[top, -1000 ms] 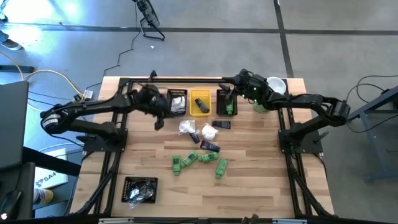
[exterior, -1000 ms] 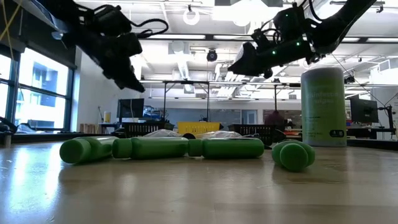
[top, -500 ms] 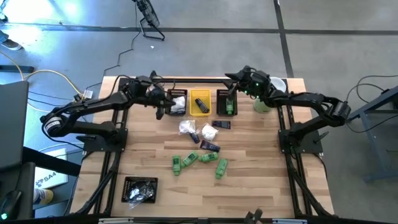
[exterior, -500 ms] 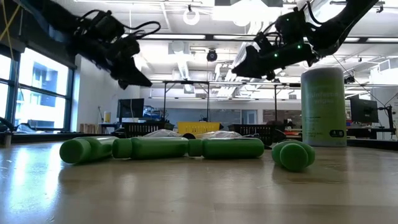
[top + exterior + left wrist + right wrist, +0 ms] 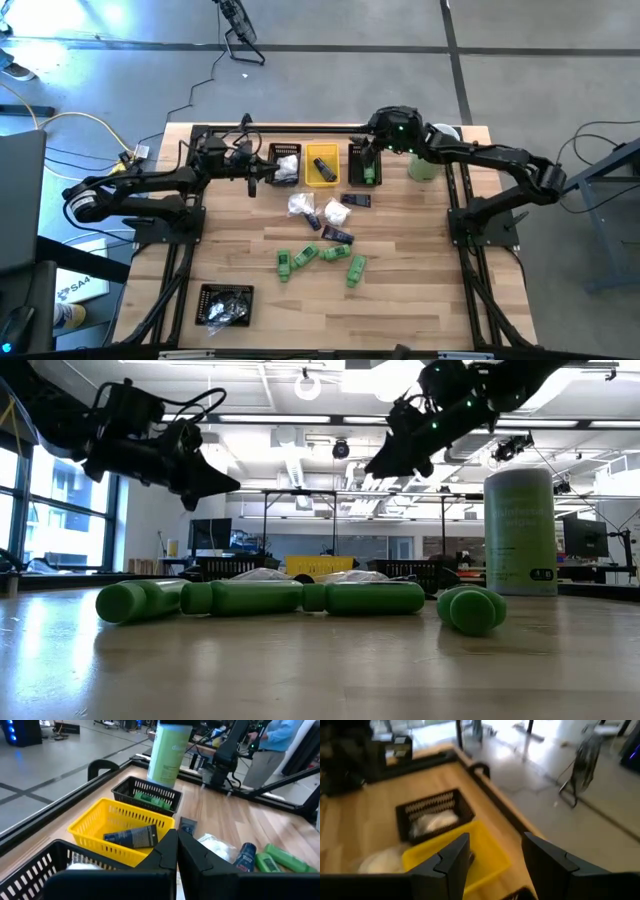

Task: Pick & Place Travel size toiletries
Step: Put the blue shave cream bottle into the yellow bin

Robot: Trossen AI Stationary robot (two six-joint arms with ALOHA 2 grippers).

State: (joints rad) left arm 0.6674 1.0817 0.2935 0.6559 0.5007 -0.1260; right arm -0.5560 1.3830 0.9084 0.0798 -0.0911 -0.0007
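Left gripper point(image 5: 262, 172) clenched empty, hovering by the black bin of white packets point(image 5: 286, 164). Right gripper point(image 5: 372, 140) released, empty, above black bin holding green bottles point(image 5: 364, 166).

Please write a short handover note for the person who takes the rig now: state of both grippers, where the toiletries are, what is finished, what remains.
Left gripper: shut, empty, beside the black bin with white packets.
Right gripper: open, empty, above the black bin with green bottles.
Done: a dark tube in the yellow bin; packets and green bottles already in their black bins.
Left: on the table, two white packets, dark tubes and four green bottles. A further black bin sits at the near left.
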